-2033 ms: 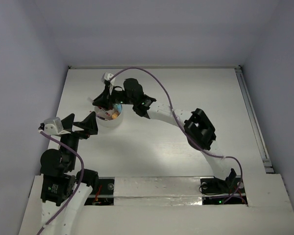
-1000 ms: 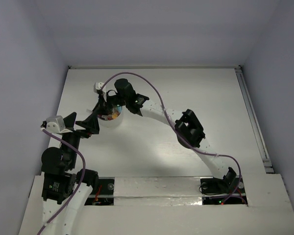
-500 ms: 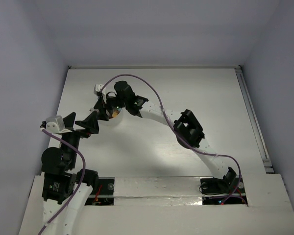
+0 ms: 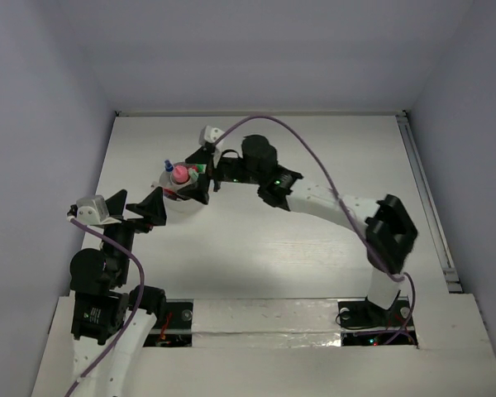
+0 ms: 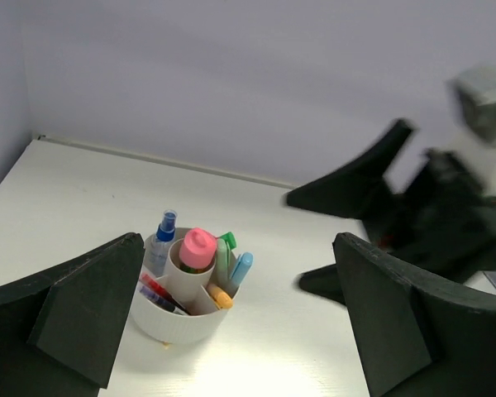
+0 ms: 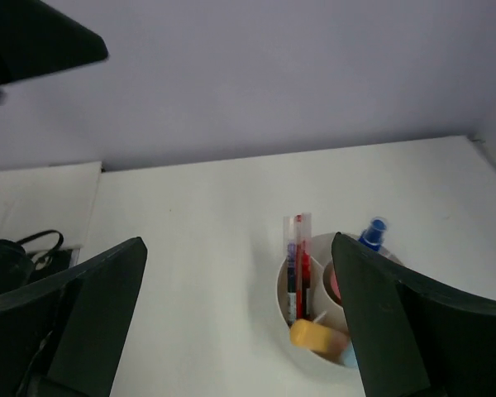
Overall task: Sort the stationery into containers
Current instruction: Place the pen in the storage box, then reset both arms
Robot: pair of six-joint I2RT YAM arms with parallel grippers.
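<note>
- My right gripper (image 4: 197,175) has just let go. Its jaws were pinched a second ago and now stand wide apart and empty, and the arm has swung off to the cup's right.
- The white cup (image 5: 169,324) holds the pink marker (image 5: 198,248) upright, with a blue-capped marker (image 5: 165,231), a red pen (image 5: 153,289) and an orange marker (image 5: 219,296) around it.
- My left gripper (image 4: 136,208) hangs near the cup, jaws apart and empty.
- I judge this drop done. It was probably the pink marker, but the overhead view is too small to confirm.

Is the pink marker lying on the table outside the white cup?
No, the pink marker stands upright inside the white cup.
</note>
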